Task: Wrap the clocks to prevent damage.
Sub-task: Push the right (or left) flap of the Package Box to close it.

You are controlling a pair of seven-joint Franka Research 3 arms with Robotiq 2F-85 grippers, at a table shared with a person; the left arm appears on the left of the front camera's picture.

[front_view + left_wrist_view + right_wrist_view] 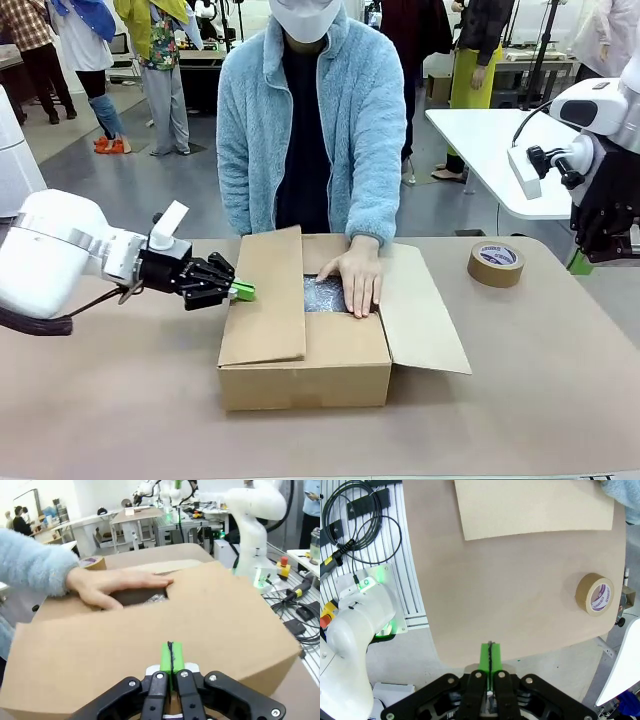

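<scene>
we see an open cardboard box [300,350] in the middle of the table [520,400]; its left flap [268,300] is folded in over the opening, and its right flap [425,310] lies spread outward toward the robot's right; inside the box, in the gap between the flaps, sits a silvery bubble-wrap bundle [322,293]; we cannot tell what the wrap holds, so we cannot point to a clock itself; the person's hand [357,275], coming out of a light-blue fleece sleeve, lies flat on that bundle with the fingers pointing toward the robot.

the left gripper [243,291] reaches in from the left, roughly level, with its tip at the outer edge of the left flap; in the left wrist view its green pads are pressed together with nothing between them, and they meet the cardboard surface right in front of them; whether they push on it or only touch it we cannot tell.

the right gripper [490,652] hangs high over the near right edge of the table, looking straight down; its pads are likewise closed on each other and hold nothing; a roll of brown tape [496,263] lies flat on the table beyond the right flap, apart from the box and from both grippers.
</scene>
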